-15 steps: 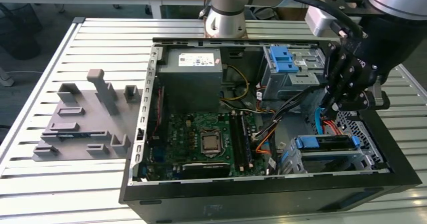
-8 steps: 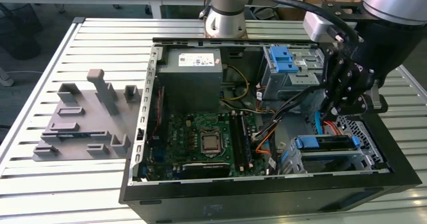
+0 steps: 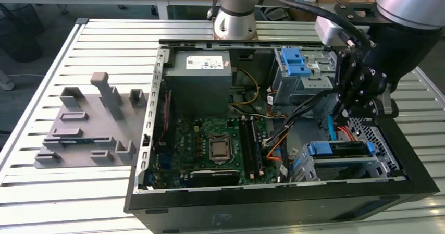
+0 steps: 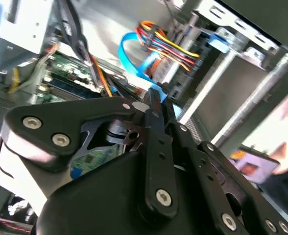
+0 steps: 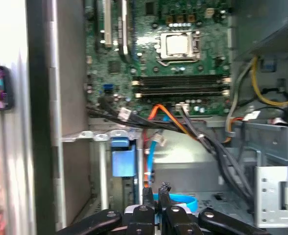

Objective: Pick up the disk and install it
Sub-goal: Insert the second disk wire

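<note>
We see the open computer case (image 3: 149, 114) crowded inside. Bundled cables (image 3: 278, 135) cross from the motherboard (image 3: 215, 145) toward the drive cages on the exterior view's right. The gripper (image 3: 347, 111) hangs in the gap between the far drive cage (image 3: 306, 72) and the near drive bay (image 3: 341, 153). Left of the case, a grey fixture (image 3: 87, 124) stands on the slatted table (image 3: 41, 77), with bare table beyond it.

Lighting's even and bright from overhead, with glare on the slatted table (image 3: 83, 41). The computer case (image 3: 278, 197) interior is clearly lit. Both wrist views are soft (edges washed out, especially the pale blown-out side strips).
</note>
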Controlling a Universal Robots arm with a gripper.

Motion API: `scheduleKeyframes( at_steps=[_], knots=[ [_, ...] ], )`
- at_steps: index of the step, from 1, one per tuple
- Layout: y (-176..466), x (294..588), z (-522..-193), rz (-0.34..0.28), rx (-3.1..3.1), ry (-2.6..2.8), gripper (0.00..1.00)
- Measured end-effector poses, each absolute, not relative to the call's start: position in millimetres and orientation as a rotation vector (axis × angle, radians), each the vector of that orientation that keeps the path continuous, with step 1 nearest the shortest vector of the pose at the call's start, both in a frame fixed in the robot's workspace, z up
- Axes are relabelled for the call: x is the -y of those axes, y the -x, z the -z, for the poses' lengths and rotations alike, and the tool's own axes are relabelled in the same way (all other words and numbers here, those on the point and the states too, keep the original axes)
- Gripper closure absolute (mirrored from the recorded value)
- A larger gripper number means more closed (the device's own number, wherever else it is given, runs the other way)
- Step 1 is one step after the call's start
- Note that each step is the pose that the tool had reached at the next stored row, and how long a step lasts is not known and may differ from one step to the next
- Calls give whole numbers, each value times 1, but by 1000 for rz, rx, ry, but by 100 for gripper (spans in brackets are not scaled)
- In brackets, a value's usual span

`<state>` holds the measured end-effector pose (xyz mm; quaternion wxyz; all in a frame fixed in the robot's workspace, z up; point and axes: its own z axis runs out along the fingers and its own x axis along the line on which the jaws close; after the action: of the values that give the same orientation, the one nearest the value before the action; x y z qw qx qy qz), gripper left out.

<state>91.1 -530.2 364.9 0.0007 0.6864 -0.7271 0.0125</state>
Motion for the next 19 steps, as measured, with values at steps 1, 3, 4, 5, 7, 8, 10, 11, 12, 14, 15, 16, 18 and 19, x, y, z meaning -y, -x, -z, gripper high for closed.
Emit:
scheduleKeyframes(
  at_steps=[1,3,4,5,7,8,10,11,12,14,15,16,18,19],
  knots=[
    [-91,530,-365,-20,2292,-2163,84],
    [-91,531,-363,-7,2296,-2171,84],
    [-91,532,-362,-7,2293,-2175,84],
    [-91,533,-361,-7,2288,-2180,84],
    [-91,535,-360,-7,2275,-2194,84],
    [-91,535,-359,-7,2268,-2201,84],
    [-91,537,-358,-8,2260,-2210,84],
    [-90,537,-358,-13,2259,-2215,84],
    [-90,537,-358,-17,2260,-2217,84],
    [-89,537,-358,-18,2260,-2218,84],
    [-90,537,-358,-18,2261,-2218,84],
    [-89,538,-358,-17,2261,-2218,84],
    [-89,540,-355,-17,2261,-2218,84],
    [-89,540,-353,-17,2261,-2218,84]
  ],
)
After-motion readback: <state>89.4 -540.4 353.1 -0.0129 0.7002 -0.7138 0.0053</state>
